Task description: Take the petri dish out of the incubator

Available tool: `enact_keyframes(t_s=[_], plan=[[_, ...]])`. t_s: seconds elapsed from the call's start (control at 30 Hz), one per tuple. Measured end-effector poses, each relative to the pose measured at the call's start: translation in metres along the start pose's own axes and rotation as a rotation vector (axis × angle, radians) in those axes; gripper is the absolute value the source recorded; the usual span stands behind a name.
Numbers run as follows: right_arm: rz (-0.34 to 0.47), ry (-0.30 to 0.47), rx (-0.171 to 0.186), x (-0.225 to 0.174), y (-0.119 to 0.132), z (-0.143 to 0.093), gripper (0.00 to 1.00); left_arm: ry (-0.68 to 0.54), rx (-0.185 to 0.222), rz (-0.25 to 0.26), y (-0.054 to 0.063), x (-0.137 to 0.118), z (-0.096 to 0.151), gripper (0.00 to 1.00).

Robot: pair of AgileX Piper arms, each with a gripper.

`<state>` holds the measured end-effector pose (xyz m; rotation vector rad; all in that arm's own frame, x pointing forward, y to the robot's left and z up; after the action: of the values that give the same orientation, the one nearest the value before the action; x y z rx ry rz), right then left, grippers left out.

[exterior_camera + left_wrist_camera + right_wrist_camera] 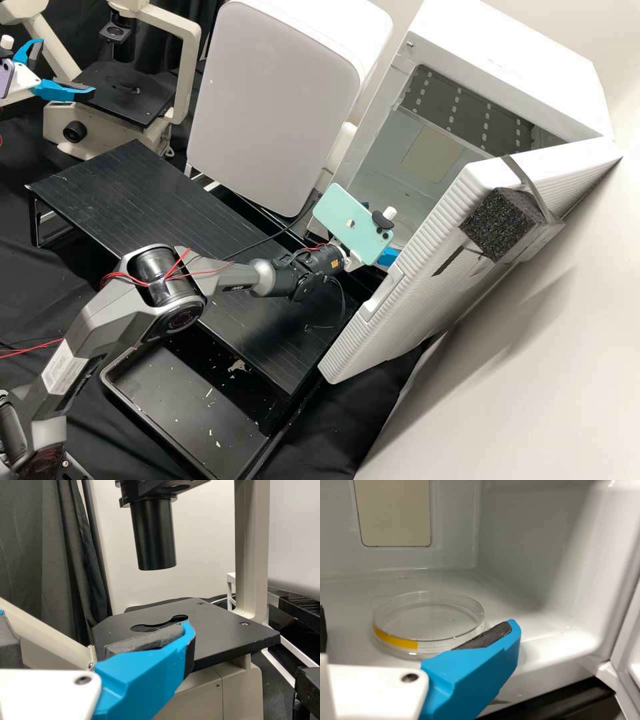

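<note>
Nearest the camera: right claw [417, 617], white with two bright blue fingers, released, fingers parted. Clear, round, shallow plastic petri dish [427, 620] lies flat just ahead of that claw, roughly between its fingers, inside the white, box-shaped incubator [507, 60]; contact cannot be determined. Risk: an off-centre advance could push the slick dish deeper; uneven closing could tip it; a hasty exit could strike the white ribbed door [427, 267]. Left claw [65, 68], likewise white and blue, released, well apart. Markings: yellow strip [400, 641] on the dish's side, no writing discernible; mint-green, rectangular phone [347, 217] behind the right claw's fingers, logo present; white label [63, 365] farther behind, illegible.
</note>
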<state>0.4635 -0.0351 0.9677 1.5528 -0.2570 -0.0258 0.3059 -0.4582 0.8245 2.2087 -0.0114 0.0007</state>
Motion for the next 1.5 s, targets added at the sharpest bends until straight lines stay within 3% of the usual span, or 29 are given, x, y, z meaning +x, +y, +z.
enact_keyframes(t_s=[0.27, 0.9, 0.93, 1.5], plan=[[0.001, -0.006, 0.017, 0.008, -0.002, 0.005, 1.0, 0.0, 0.0, 0.0, 0.0, 0.0, 0.0, 1.0], [-0.021, -0.01, -0.008, 0.019, -0.002, 0.003, 1.0, 0.0, 0.0, 0.0, 0.0, 0.0, 0.0, 1.0], [-0.026, -0.008, -0.009, 0.019, -0.003, 0.002, 0.0, 0.0, 0.0, 0.0, 0.0, 0.0, 0.0, 1.0], [-0.046, 0.005, -0.032, 0.021, -0.007, 0.0, 0.0, 0.0, 0.0, 0.0, 0.0, 0.0, 0.0, 1.0]])
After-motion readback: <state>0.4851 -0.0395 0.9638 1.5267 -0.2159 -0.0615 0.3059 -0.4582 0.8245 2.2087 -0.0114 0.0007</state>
